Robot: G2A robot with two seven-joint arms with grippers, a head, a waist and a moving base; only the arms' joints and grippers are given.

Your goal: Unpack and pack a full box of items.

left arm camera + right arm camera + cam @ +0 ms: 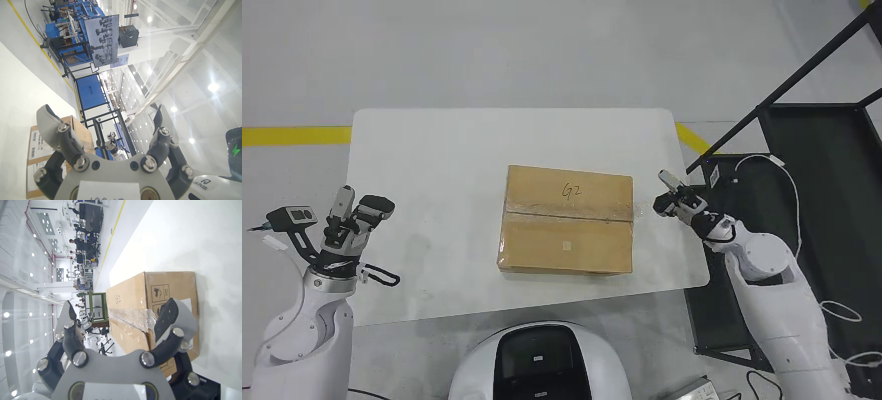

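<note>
A closed brown cardboard box (568, 219) lies in the middle of the white table (442, 170), its top seam sealed with clear tape (572, 210). My right gripper (674, 193) hovers open just off the box's right end; in the right wrist view the box (132, 291) and its crinkled tape (130, 316) lie close ahead of the open gripper (121, 315). My left gripper (357, 212) stands open by the table's left edge, well apart from the box. From the left wrist, the box (36, 144) shows behind one finger of that gripper (102, 113).
A black metal rack (802, 150) stands close to the table's right edge, with a white cable (772, 165) draped on it. A yellow floor line (292, 135) runs behind the table. Bare tabletop surrounds the box on all sides.
</note>
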